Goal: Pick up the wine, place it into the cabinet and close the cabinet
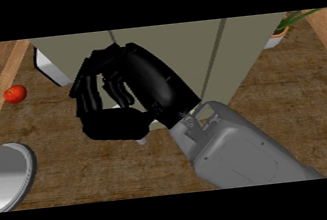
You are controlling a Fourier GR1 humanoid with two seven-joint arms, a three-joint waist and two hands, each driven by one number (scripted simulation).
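**benchwarmer:** Right in front of the cabinet (168, 56), that's where the right hand (116, 94) is parked, black fingers curled over like it's wrapped round something. Anyone actually see the wine?

**gr1_fan:** Nope. No bottle shows anywhere in the head view. There's a small white bit poking out just under the hand, but I can't tell what it is. If the wine's in that fist, it's hidden behind the fingers. So: curled, possibly on the bottle, not provable.

**benchwarmer:** And the left hand?

**gr1_fan:** Not showing at all. Only the right forearm, coming up from the lower right and angling toward the upper left. The right is the only hand in play.

**benchwarmer:** So what does the next move hang on?

**gr1_fan:** My guess: the hand sits directly before the cabinet front, overlapping it, with the vertical door seams just to its right. No opening shows ahead, up-view. Can't judge the bottle's long axis.

**benchwarmer:** Other stuff on the bench (76, 171)?

**gr1_fan:** A red apple (15, 94) well off to the left, a grey pot (3, 174) at lower left, a plant (287, 23) top right.
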